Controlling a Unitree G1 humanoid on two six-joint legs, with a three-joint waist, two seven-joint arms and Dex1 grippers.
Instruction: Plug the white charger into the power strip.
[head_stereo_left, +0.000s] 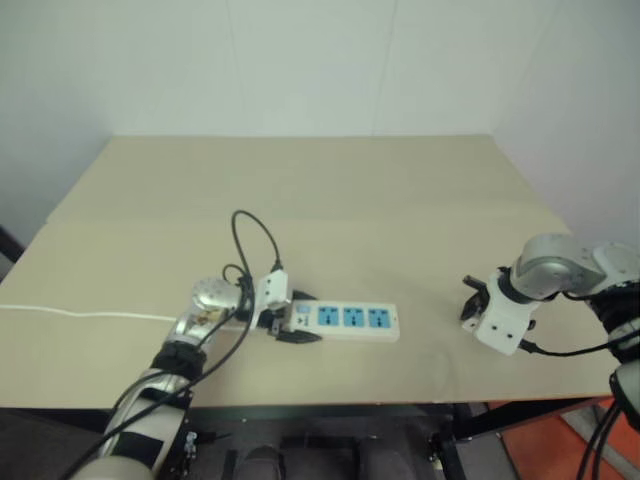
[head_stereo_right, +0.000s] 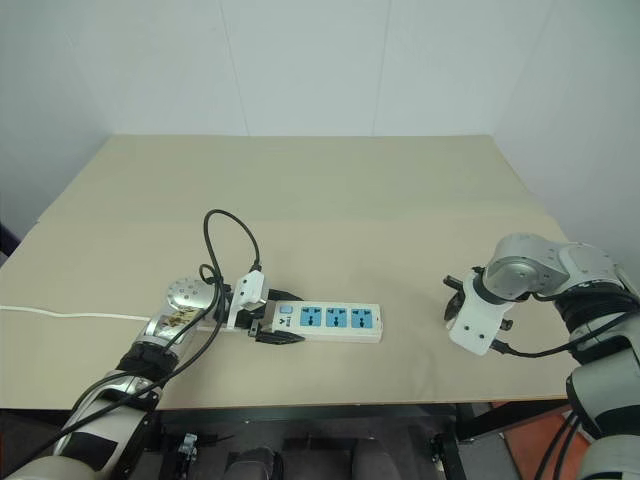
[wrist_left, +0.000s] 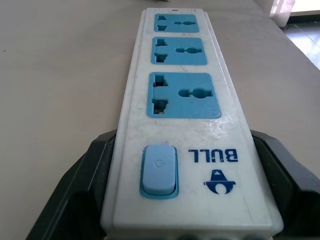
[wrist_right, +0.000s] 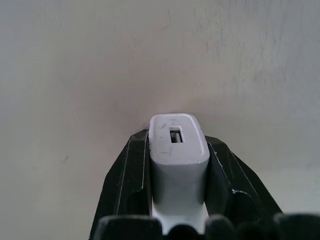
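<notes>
The power strip (head_stereo_left: 345, 320) lies flat near the table's front edge, its three blue sockets (wrist_left: 183, 94) facing up. My left gripper (head_stereo_left: 290, 322) is closed on the strip's switch end, with one black finger (wrist_left: 92, 170) pressed against each long side. Far to the right, my right gripper (head_stereo_left: 472, 300) points steeply down at the table. It is shut on the white charger (wrist_right: 177, 145), whose end face with a small slot stands out between the black fingers (wrist_right: 127, 170). The charger is well apart from the strip.
The beige table (head_stereo_left: 330, 190) stretches wide and bare behind both arms. The strip's thin white cord (head_stereo_left: 80, 314) runs off to the left along the front. A pale wall stands behind the table.
</notes>
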